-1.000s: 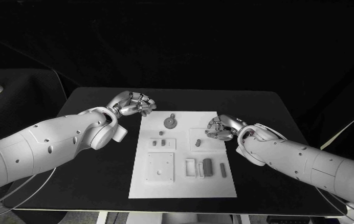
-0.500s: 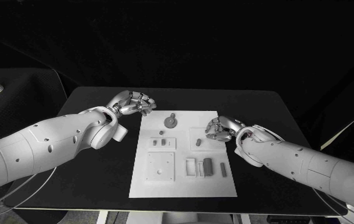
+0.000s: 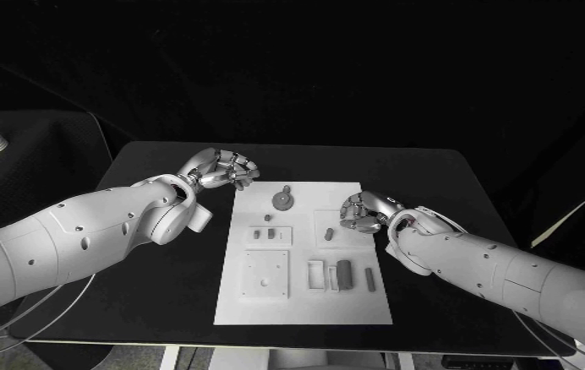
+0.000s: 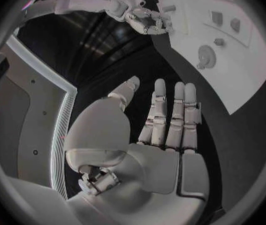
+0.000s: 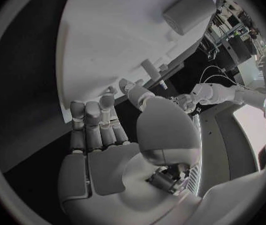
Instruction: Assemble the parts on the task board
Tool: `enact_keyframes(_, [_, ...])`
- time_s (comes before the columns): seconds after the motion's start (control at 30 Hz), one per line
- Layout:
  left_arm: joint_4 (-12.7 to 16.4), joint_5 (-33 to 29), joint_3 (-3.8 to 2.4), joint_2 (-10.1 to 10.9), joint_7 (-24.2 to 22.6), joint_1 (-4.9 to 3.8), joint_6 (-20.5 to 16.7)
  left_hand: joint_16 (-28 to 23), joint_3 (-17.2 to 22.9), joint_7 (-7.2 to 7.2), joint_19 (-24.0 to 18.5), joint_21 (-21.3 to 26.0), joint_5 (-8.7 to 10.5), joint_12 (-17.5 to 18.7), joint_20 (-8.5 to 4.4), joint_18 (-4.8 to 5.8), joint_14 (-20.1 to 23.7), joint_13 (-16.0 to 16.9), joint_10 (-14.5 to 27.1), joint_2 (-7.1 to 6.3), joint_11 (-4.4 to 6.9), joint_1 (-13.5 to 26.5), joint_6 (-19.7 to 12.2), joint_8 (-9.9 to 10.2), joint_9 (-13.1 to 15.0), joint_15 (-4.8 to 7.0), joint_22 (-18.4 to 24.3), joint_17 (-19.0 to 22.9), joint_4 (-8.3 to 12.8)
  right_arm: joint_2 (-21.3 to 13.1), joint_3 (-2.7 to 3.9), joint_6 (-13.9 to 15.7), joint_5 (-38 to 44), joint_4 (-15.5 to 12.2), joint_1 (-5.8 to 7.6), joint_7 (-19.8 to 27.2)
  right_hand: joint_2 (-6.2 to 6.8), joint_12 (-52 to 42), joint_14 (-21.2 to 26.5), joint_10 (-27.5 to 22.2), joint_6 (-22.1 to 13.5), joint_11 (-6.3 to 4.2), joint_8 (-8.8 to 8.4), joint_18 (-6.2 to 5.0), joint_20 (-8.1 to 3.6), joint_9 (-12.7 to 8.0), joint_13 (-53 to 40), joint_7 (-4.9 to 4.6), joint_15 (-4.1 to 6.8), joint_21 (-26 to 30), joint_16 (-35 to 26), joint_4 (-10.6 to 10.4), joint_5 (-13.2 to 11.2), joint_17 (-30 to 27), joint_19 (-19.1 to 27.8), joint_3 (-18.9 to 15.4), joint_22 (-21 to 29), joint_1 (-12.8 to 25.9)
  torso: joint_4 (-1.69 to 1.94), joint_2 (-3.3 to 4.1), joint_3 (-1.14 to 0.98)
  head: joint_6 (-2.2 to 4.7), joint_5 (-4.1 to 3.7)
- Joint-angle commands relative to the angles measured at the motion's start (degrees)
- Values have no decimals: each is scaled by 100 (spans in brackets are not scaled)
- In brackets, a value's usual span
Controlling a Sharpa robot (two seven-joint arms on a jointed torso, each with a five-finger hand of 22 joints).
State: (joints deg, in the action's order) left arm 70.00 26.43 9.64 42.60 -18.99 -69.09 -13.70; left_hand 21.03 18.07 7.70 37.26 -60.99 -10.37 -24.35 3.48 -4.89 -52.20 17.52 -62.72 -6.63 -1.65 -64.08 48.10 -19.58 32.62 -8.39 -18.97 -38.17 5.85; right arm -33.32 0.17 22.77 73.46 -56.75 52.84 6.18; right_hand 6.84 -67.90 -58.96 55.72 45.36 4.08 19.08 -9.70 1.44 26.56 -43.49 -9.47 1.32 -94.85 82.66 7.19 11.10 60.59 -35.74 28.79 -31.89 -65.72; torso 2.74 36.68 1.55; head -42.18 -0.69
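The white task board (image 3: 237, 302) lies lengthwise in the middle of the black table. On it are grey parts: a round disc part (image 3: 281, 201) near the far end, a small oblong piece (image 3: 329, 235) mid-board, and several upright bars (image 3: 344, 274) near the front. My left hand (image 3: 223, 170) hovers over the table just off the board's far left corner; its fingers (image 4: 170, 115) are partly curled and hold nothing. My right hand (image 3: 363, 211) hovers over the board's right edge, beside the oblong piece, palm (image 5: 107, 155) bare and fingers partly curled.
A square plate with holes (image 3: 266, 274) and a small framed pair of pieces (image 3: 264, 236) sit on the board's left half. Bare black table (image 3: 451, 176) lies on both sides of the board. The table's edges are close at left and right.
My right hand has edged slightly inward over the board's right edge. The left hand and the parts have stayed where they were.
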Motion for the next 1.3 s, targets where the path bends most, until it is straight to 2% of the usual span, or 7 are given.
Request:
enact_keyframes(0.03, [21, -48, -5, -2, -82, -2, 30, -25, -23, 137, -55, 21, -21, 39, 5, 3, 30, 7, 1030, 31, -735, 27, 167, 0, 8, -10, 6, 10, -5, 17, -13, -21, 63, 10, -29, -11, -50, -43, -68, 72, 112, -16, 51, -2, -3, 12, 7, -3, 11, -297, 47, -7, -21, -6, -43, 45, 5, -53, 0, 3, 1, -2, 7])
enact_keyframes(0.33, [23, -48, -5, 7, -76, -2, 25, -29, -22, 138, -56, 21, -21, 39, 4, 3, 27, 9, 1023, 36, -735, 26, 173, -2, 10, -10, 5, 11, -7, 11, -14, 59, 70, 38, -29, -22, -118, -77, -129, 137, 301, -39, 140, -15, -9, 56, 14, 13, 32, -332, 79, -4, -25, -11, -89, 90, 5, -127, -2, 6, 4, -14, 4])
enact_keyframes(0.67, [40, -177, -5, 24, -58, -2, 107, -33, -22, 139, -56, 21, -20, 39, 4, 3, 23, 10, 1016, 41, -735, 26, 177, -4, 11, -11, 5, 12, -8, 23, -14, 56, 96, 22, -30, -69, -167, -134, -245, 270, 758, -85, 356, -44, -27, 175, 32, 63, 84, -409, 137, 29, -37, -16, -169, 152, 1, -308, -2, 15, 2, -27, 7])
enact_keyframes(1.03, [46, -177, -6, 25, -56, -4, 120, -36, -24, 139, -57, 21, -20, 39, 4, 4, 21, 12, 1012, 42, -736, 27, 180, -6, 11, -11, 5, 13, -9, 35, -13, 33, 139, 20, -29, -149, -119, -139, -261, 287, 797, -89, 371, -44, -27, 187, 37, 64, 89, -419, 143, 30, -47, -18, -177, 133, 1, -309, -3, 18, 7, -30, 2])
enact_keyframes(1.3, [44, -179, -6, 31, -58, -4, 120, -41, -32, 139, -60, 22, -17, 42, 5, 6, 18, 13, 1008, 36, -737, 36, 183, -7, 12, -12, 5, 15, -12, 65, -13, 41, 147, 31, -29, -151, -72, -139, -268, 295, 799, -91, 367, -43, -26, 189, 42, 61, 92, -424, 145, 25, -50, -21, -181, 107, 2, -293, -2, 17, 4, -38, 7])
